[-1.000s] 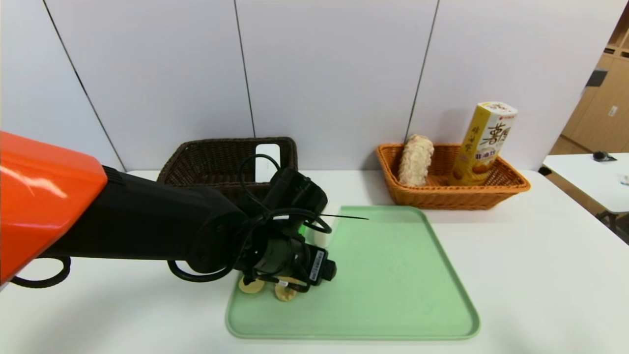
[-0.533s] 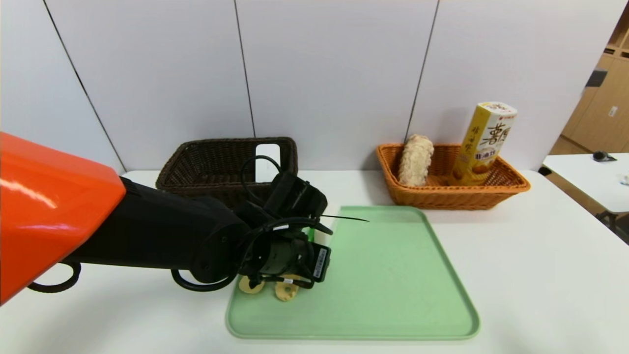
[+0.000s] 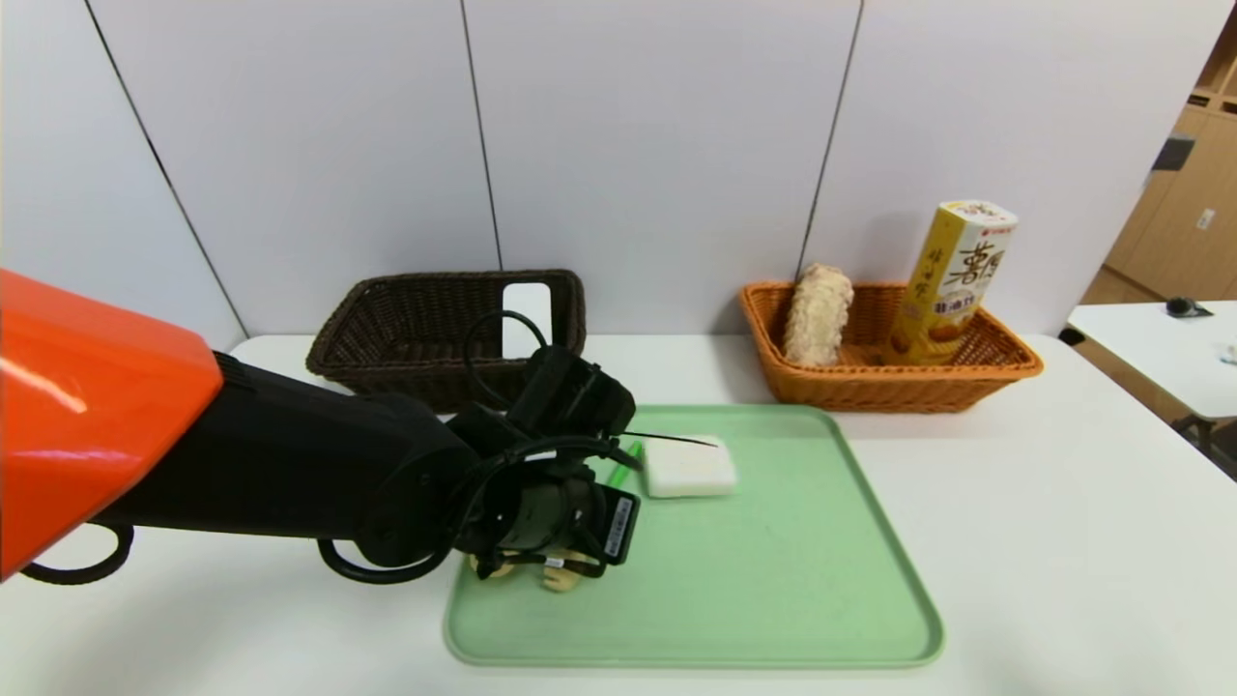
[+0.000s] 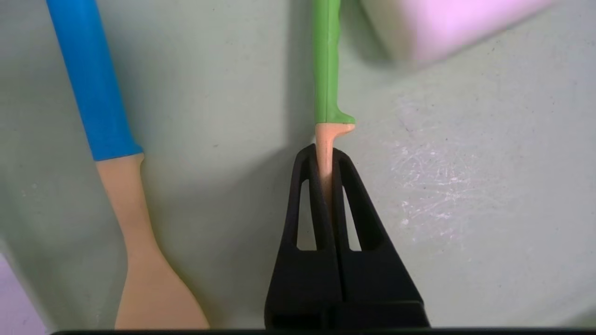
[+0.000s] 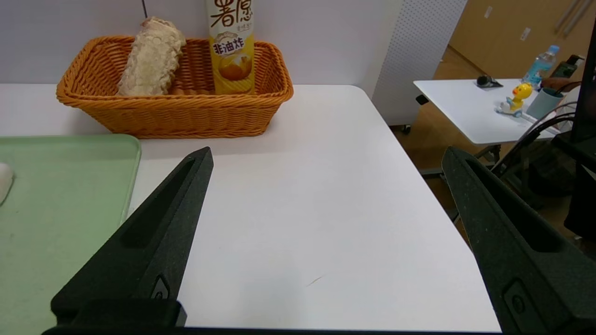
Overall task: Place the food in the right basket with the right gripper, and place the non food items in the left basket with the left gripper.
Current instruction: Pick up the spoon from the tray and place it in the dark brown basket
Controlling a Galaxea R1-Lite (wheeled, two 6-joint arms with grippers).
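A: Left pincer [image 4: 326, 153] has just shut. A second ago it stood apart over the near left of the green tray [image 3: 773, 580]; now it is clamped on the pale neck of the green-handled spoon [image 4: 327, 60].

B: And the soap bar [image 3: 688, 466]?

A: It now shows clear of the arm, lying near the tray's far edge. The blue-handled spoon [image 4: 93, 88] lies just beside the gripped one, untouched.

B: So for the task?

A: I judge the spoon ready to be lifted to the dark basket [image 3: 406, 324] at far left, where a white box [image 3: 527, 314] leans already. Bread [image 3: 817, 314] and the yellow carton [image 3: 952, 280] sit in the orange basket [image 3: 889, 387] at far right, so the food looks done.

B: Right pincer [image 5: 326, 242]?

A: Parked, wide apart, above the bare white worktop [image 3: 1063, 503].

B: Surroundings?

A: Pale wall panels behind; another white table [image 5: 465, 111] with a bottle and a toy duck far right.
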